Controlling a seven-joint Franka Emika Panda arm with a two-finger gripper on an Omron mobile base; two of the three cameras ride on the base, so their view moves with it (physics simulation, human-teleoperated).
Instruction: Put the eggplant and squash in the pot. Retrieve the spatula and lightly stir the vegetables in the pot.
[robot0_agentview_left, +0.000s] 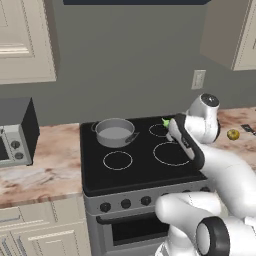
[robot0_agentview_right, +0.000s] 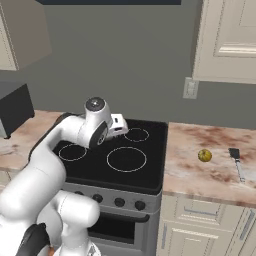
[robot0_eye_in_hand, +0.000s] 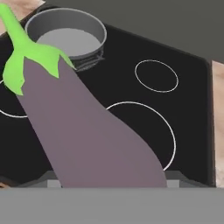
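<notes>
In the hand view a dull purple eggplant (robot0_eye_in_hand: 87, 131) with a bright green cap stands up from my gripper (robot0_eye_in_hand: 111, 177), which is shut on its lower end. The hand hangs above the right side of the stove, and the eggplant's green tip (robot0_agentview_left: 165, 121) pokes out beside it. The grey pot (robot0_agentview_left: 115, 132) sits on the back left burner, with nothing seen inside it (robot0_eye_in_hand: 65, 37). On the counter right of the stove lies the yellow-green squash (robot0_agentview_right: 204, 155), and the dark spatula (robot0_agentview_right: 236, 159) lies a little further right. My fingertips show on either side of the eggplant's lower end.
The black stovetop (robot0_agentview_left: 140, 167) has white burner rings and knobs along its front. A microwave (robot0_agentview_left: 15, 135) stands on the left counter. Wall cabinets hang at upper left and upper right, and an outlet (robot0_agentview_right: 190, 88) is on the back wall.
</notes>
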